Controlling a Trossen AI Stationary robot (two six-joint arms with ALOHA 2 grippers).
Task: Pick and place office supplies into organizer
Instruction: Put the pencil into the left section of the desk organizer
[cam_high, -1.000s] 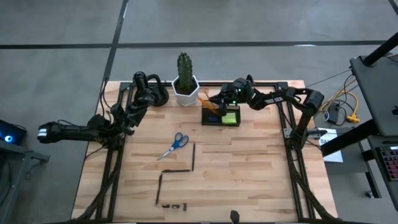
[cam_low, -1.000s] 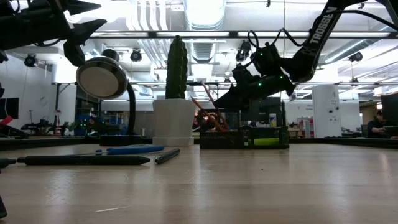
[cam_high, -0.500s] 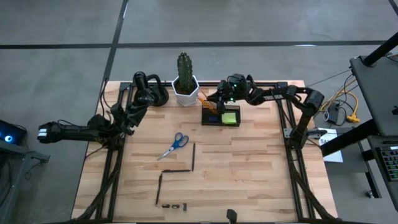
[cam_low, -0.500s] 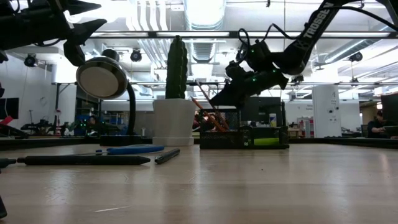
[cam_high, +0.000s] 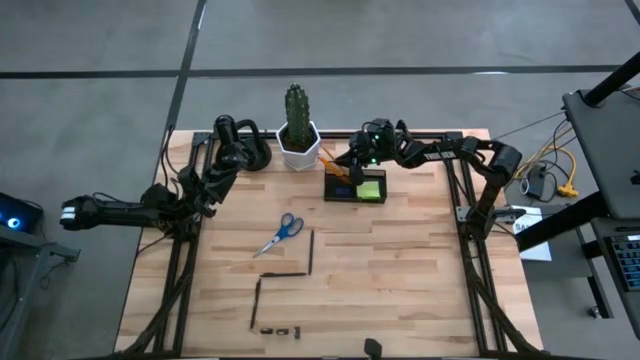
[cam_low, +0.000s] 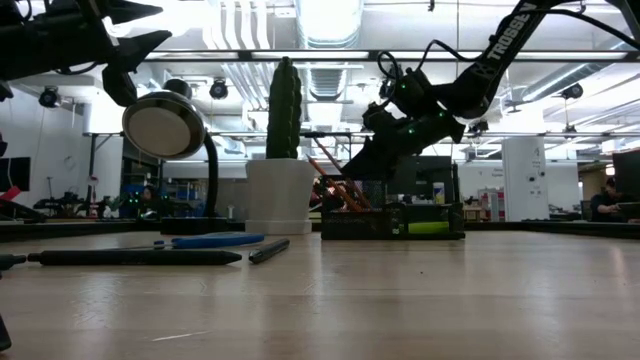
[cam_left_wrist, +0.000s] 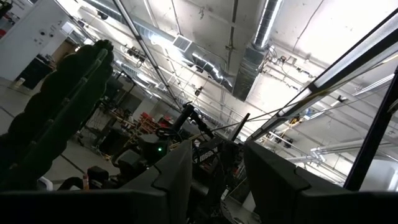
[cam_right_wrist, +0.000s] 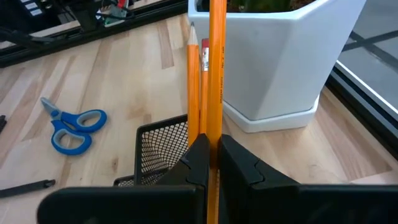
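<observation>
Right wrist view: a pencil (cam_right_wrist: 217, 68) is clamped upright between the right gripper (cam_right_wrist: 213, 155) fingers, above the organizer (cam_right_wrist: 163, 146). It should be lowered straight into the mesh compartment, then released; supplies remain on the table.

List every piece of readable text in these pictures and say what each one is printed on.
"TROSSEN": white letters running up the right arm in the low view.
Signs and posters in the room behind the table: too small to read.
Pencil held in the right gripper: small dark print, too small to read.
Nothing else carries legible text.
</observation>
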